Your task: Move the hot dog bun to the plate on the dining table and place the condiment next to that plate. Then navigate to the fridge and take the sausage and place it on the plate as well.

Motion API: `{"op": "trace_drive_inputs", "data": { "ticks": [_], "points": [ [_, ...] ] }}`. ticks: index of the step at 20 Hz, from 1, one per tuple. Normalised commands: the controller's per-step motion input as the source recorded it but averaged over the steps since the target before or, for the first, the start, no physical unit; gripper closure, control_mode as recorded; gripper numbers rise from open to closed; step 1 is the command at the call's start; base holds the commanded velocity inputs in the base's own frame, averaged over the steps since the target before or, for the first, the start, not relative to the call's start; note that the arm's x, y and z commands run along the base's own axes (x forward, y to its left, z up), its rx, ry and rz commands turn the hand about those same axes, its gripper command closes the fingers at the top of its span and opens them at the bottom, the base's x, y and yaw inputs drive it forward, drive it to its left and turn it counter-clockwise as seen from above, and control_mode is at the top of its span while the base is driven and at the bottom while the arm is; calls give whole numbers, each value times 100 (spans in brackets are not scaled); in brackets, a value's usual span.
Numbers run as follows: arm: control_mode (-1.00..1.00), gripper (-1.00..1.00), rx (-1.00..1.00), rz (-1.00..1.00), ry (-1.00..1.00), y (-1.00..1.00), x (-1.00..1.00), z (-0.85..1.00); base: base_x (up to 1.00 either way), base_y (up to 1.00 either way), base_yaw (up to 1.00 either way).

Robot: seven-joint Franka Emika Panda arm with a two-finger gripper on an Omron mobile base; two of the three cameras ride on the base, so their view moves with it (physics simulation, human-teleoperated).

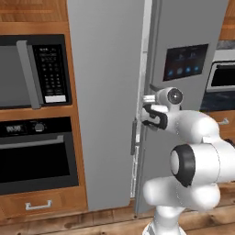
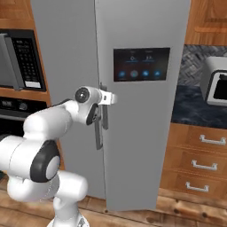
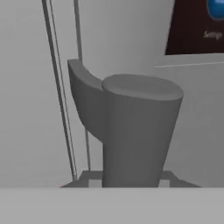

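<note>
At the front of the tall grey-silver fridge (image 1: 110,92), white arm reaching forward, tool (image 2: 104,99) set against the top of the right-hand door handle (image 2: 100,128). In the hand view, grey handle bar (image 3: 138,131) rising close between the fingertips, apparently clamped narrow around it, though the contact itself sits hidden at the picture's bottom edge. Door with dark touch panel (image 2: 141,64) standing slightly ajar in the left base view, a pale gap along its inner edge. Sausage presumably inside, not visible.

Likely risks: grip so near the handle's top end could slide off once pulled; a straight pull instead of an arc about the hinge could wrench the handle out of the grip or strain the arm; door swinging into the robot's own body nearby.
</note>
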Motion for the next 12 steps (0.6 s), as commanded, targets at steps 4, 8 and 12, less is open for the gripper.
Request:
{"op": "trace_drive_inputs", "data": {
  "ticks": [4, 8, 12],
  "points": [
    [-100, 100, 18, -13, 3, -35, -98, 24, 0, 0, 0],
    [-100, -100, 5, -9, 11, -10, -25, -6, 0, 0, 0],
    [-100, -100, -8, 2, 6, 47, -50, 0, 0, 0, 0]
  ]
}}
